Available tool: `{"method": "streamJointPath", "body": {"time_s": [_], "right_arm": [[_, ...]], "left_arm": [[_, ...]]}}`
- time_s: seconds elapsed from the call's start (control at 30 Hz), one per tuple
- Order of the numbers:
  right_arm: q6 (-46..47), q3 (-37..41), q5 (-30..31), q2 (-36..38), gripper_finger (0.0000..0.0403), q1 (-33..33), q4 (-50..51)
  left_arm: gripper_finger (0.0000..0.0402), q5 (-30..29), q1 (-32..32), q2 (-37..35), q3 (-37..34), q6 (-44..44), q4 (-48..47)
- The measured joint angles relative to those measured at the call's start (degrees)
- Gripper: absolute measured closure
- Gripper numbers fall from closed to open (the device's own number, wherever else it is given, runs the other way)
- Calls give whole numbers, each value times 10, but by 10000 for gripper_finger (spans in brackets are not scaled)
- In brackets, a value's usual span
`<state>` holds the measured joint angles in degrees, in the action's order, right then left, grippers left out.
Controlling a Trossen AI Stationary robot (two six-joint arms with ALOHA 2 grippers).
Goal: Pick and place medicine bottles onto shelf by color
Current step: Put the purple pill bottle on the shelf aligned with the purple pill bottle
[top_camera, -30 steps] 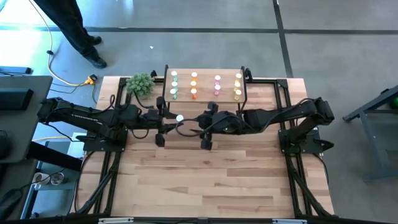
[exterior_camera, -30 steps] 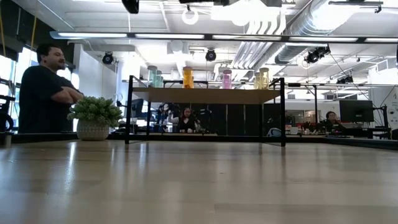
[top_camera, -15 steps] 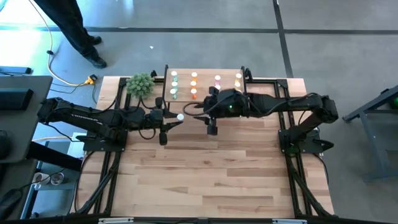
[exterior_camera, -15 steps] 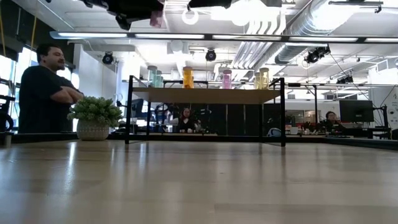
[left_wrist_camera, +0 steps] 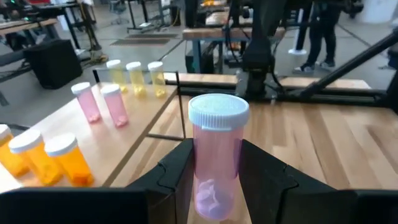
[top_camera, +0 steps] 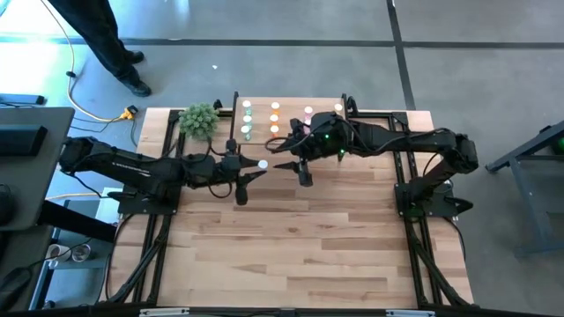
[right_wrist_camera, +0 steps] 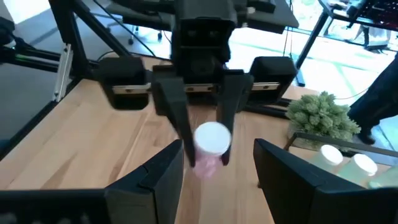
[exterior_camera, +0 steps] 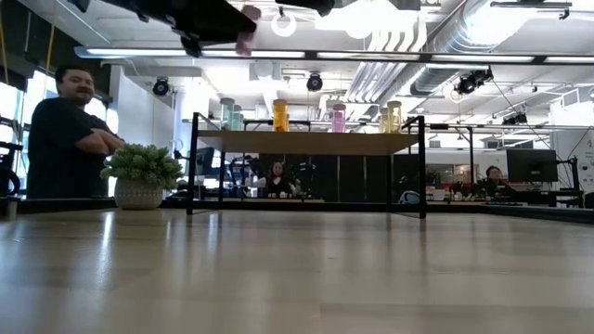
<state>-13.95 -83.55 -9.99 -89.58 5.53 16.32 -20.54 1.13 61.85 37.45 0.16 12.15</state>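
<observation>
Surface (top_camera: 291,238): wooden, shelf (top_camera: 291,132) set at its far edge.
Shelf: bottles were ranked on it by colour.
Left claw (top_camera: 251,169): clamped on pink bottle (left_wrist_camera: 216,163), held aloft near the shelf's front edge.
Right claw (top_camera: 298,158): held apart, empty, facing the bottle.
Risk: the standing pink pair (left_wrist_camera: 101,104) could be toppled if the bottle were carried in low.

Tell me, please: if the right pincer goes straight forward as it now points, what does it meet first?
Most likely the pink bottle held upright in the left pincer, which faces the open right pincer head-on. Depth is unclear, but nothing else shows between them.
</observation>
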Motion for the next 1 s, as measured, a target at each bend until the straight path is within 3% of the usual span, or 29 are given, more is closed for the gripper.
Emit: {"method": "streamJointPath", "body": {"time_s": [0.5,1.0], "right_arm": [[-5,0,-84,0,217,44,8],[4,0,-85,-25,217,38,22]], "left_arm": [[296,-43,0,112,0,11,170],[296,-43,0,130,0,5,180]]}}
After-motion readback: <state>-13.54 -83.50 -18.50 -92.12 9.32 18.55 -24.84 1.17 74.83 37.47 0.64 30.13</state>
